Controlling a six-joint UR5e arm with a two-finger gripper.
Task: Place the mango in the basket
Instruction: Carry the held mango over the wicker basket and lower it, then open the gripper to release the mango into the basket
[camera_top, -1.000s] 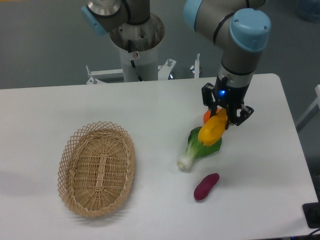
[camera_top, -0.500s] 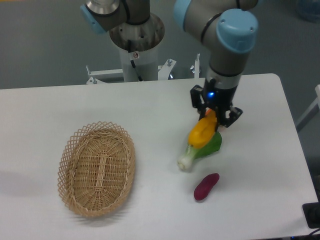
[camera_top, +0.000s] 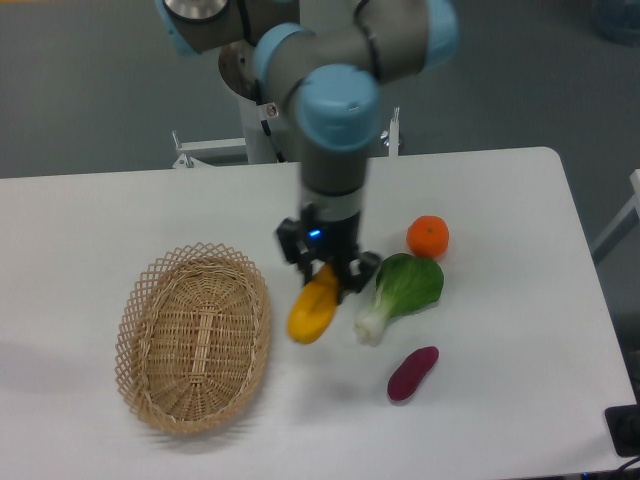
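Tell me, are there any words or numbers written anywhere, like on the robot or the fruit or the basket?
No words or numbers can be read anywhere.
A small red mark on the robot's base column is too small to read.
The gripper shows only a blue light, not a sign.
The mango, basket, tangerine, green vegetable and purple sweet potato carry no labels.

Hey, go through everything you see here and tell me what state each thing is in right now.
gripper: shut on the mango, above the table
mango: held, tilted, just right of the basket
basket: empty
tangerine: resting on the table
bok choy: lying flat
sweet potato: lying flat
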